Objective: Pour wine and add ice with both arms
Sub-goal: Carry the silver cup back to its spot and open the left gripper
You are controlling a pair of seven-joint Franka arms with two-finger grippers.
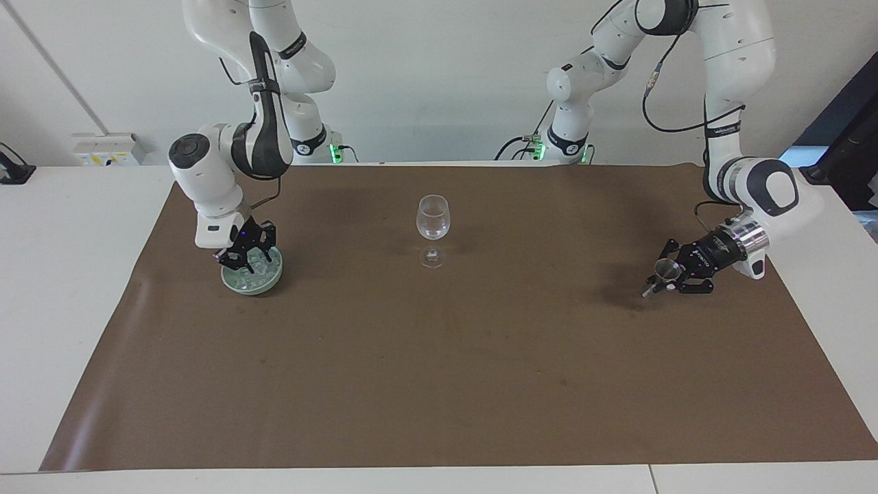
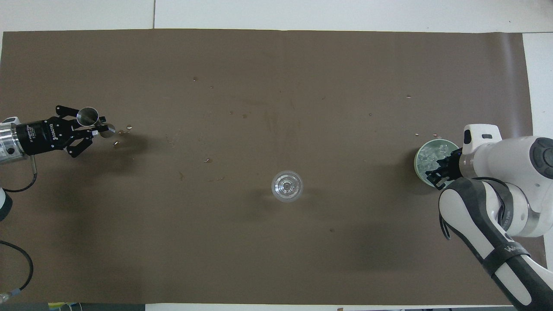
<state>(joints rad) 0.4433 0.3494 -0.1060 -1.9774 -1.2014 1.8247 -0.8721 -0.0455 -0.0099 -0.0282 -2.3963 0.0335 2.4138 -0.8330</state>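
Observation:
A clear wine glass point(image 1: 433, 219) stands upright mid-mat, also seen in the overhead view point(image 2: 287, 186). My left gripper point(image 1: 660, 279) is shut on a small metal jigger point(image 1: 664, 268), tilted and low over the mat at the left arm's end; in the overhead view the gripper point(image 2: 97, 127) holds the jigger point(image 2: 87, 116) by its waist. My right gripper point(image 1: 241, 259) is down in the pale green dish point(image 1: 269, 282) among the ice point(image 1: 259, 265) at the right arm's end. From overhead the right gripper point(image 2: 437, 173) covers part of the dish point(image 2: 417, 165) and its ice point(image 2: 430, 153).
A brown mat point(image 1: 439, 357) covers most of the white table point(image 1: 68, 288). A few droplets point(image 2: 122, 131) lie on the mat just past the jigger. A white socket box point(image 1: 108, 148) sits at the table's edge by the wall.

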